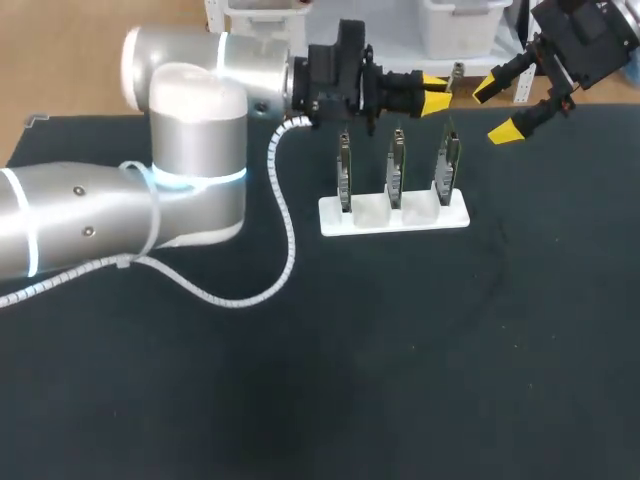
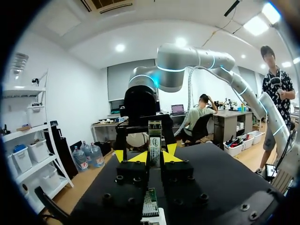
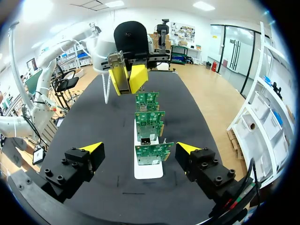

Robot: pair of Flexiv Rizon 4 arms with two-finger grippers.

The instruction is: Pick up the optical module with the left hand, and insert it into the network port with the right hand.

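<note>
The left pincer [image 2: 154, 156] grips the optical module [image 2: 154, 140] between its fingers. The right pincer [image 3: 139, 148] gapes wide, the module ahead of it, above the circuit boards [image 3: 149, 123]. Handover looks next, calling for closing squarely on the module's free end.

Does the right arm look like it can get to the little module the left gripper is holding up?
Probably yes. The right gripper is open and faces the left gripper, which holds the module above the green boards. Nothing else sits in the gap between the two grippers.
</note>
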